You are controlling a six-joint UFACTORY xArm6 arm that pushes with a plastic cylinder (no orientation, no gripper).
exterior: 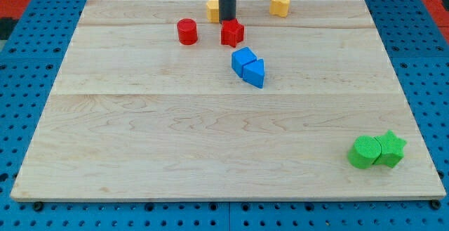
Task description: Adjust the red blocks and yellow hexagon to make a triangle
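Note:
A red cylinder stands near the view's top, left of centre. A red star-like block sits to its right. A yellow block, partly hidden behind the rod so its shape is unclear, lies just above and between them. Another yellow block, rounded, lies further right at the top edge. My tip is at the top edge of the red star-like block, touching or nearly touching it, and right beside the partly hidden yellow block.
A blue cube and a blue triangle touch each other just below the red star-like block. A green cylinder and a green star sit together at the view's bottom right. The wooden board lies on a blue pegboard.

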